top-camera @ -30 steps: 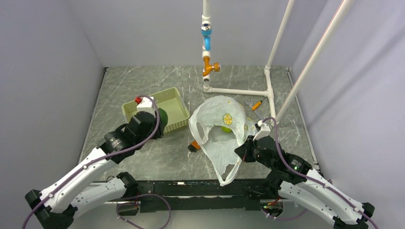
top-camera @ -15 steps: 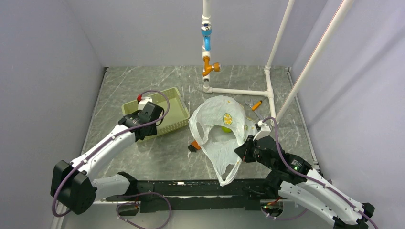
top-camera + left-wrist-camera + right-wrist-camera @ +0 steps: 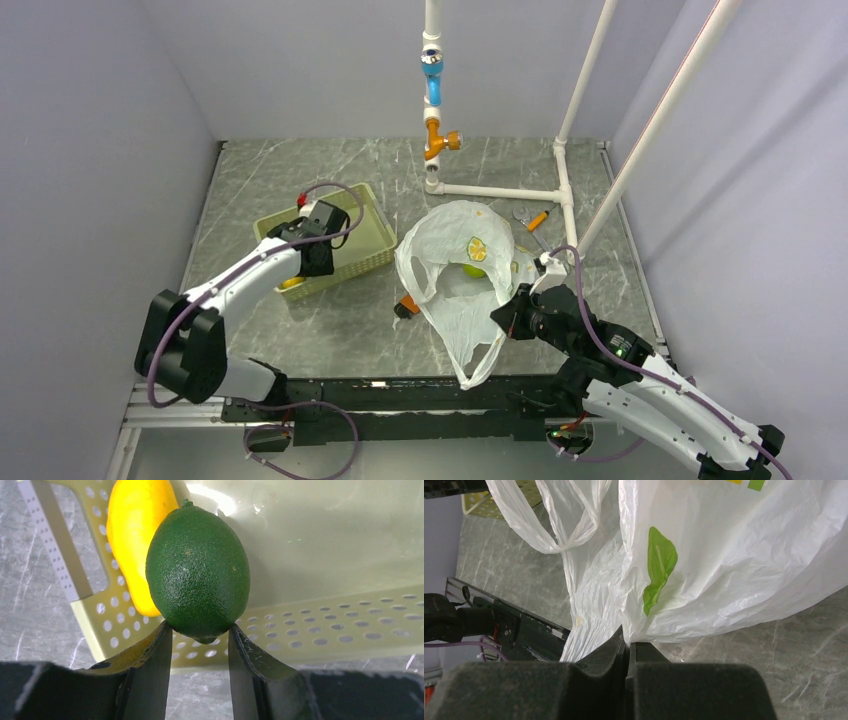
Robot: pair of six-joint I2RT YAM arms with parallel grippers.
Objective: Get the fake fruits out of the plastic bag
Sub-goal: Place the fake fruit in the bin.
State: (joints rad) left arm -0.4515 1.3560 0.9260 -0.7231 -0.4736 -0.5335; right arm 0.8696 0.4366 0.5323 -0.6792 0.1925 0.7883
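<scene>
- Two robot arms reach over a grey marbled bench (image 3: 330, 330), seen from above and from each wrist.
- At far left, the left fingers (image 3: 152, 680) are clamped on the lower end of a small green fruit (image 3: 197, 570), one finger on each side of its tip.
- That dark, pebbly-skinned fruit is held over the pale green basket (image 3: 320, 630), above the basket's floor; whether it touches the floor cannot be told from the wrist view.
- A yellow mango (image 3: 137, 540) lies in the basket just behind the green fruit, against the perforated wall at the near-left corner.
- Right of the basket, a small orange-and-black brush (image 3: 406, 306) lies on the bench, just beside the bag's left edge.
- At centre, the plastic bag (image 3: 450, 250), white with a citrus slice and green leaf print, stands puffed open, one loop handle trailing toward the near edge.
- One yellow-green fruit (image 3: 474, 271) shows inside the bag's mouth, possibly the pear; too little of it is visible to be sure.
- The right fingers (image 3: 606, 655) are pressed together on a fold of the bag's film at its near-right side.
- Farther right and back, an orange-handled tool (image 3: 537, 220) lies beside a white pipe frame (image 3: 500, 191).
</scene>
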